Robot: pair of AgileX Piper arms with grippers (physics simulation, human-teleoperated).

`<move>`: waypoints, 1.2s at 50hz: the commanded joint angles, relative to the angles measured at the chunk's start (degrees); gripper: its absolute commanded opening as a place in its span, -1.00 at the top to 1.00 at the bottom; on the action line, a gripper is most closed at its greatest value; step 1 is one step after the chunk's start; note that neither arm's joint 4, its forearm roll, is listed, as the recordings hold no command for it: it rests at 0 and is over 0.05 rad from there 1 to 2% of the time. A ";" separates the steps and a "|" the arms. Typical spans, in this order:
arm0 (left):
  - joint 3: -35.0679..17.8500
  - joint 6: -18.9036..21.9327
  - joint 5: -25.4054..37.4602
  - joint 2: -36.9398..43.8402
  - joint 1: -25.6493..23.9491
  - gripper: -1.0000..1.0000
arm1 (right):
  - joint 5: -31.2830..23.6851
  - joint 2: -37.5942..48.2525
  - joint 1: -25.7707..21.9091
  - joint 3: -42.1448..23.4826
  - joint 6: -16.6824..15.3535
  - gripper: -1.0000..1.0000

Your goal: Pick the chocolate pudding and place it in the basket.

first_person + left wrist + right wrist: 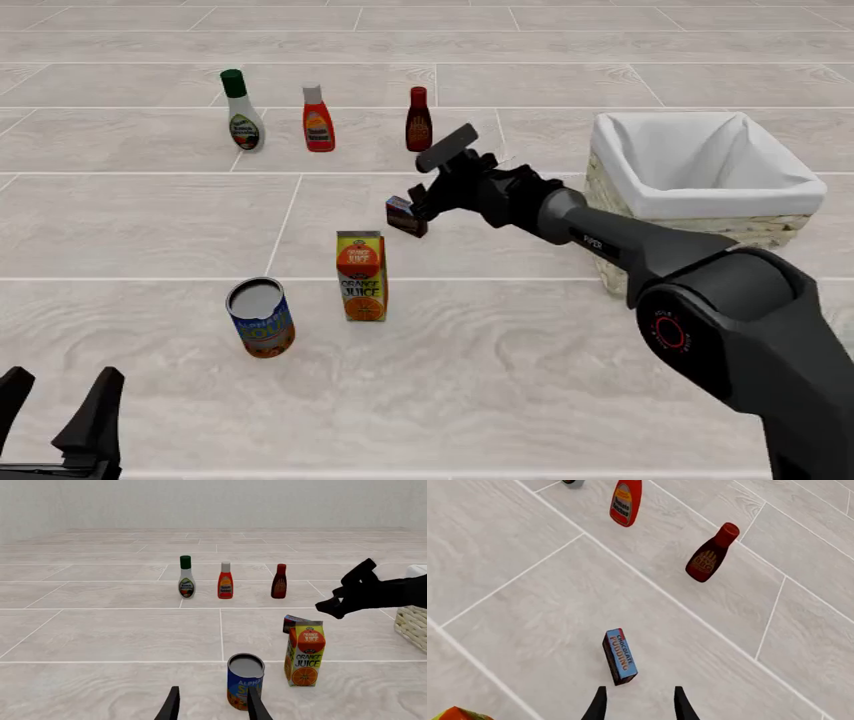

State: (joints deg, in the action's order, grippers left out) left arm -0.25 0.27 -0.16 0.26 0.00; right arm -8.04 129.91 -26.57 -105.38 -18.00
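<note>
The chocolate pudding (403, 215) is a small dark box standing on the floor just behind the orange juice carton; in the right wrist view its blue side (620, 656) faces me. My right gripper (422, 197) hovers open right above and beside the pudding, which lies just ahead of the fingertips (639, 706) and not between them. The pale wicker basket (747, 228) with white lining stands at the right. My left gripper (56, 405) is open and empty at the near left, low by a can (245, 680). The pudding's top (291, 622) peeks from behind the carton.
An orange juice carton (360, 276) and a blue open can (260, 317) stand in front of the pudding. Three bottles line the back: a white one with a green cap (242, 112), an orange-red one (316, 118), and a dark brown sauce one (418, 120).
</note>
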 commanded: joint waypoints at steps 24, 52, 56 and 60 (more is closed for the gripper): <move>-0.08 0.02 0.15 -0.11 -0.01 -1.00 | -6.35 8.17 -0.12 -11.92 -0.28 -1.00; -0.08 0.02 0.15 -0.11 -0.01 -1.00 | -11.03 15.30 0.27 -21.84 -0.42 -1.00; -0.08 0.02 0.14 -0.11 -0.01 -1.00 | -11.26 16.04 0.13 -22.47 -0.72 -1.00; -0.08 0.04 0.15 -0.11 -0.03 -1.00 | -12.32 17.45 0.39 -24.97 -0.83 -1.00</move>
State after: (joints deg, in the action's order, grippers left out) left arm -0.42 0.27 0.08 0.17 -0.01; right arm -18.21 145.24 -26.41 -126.44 -18.22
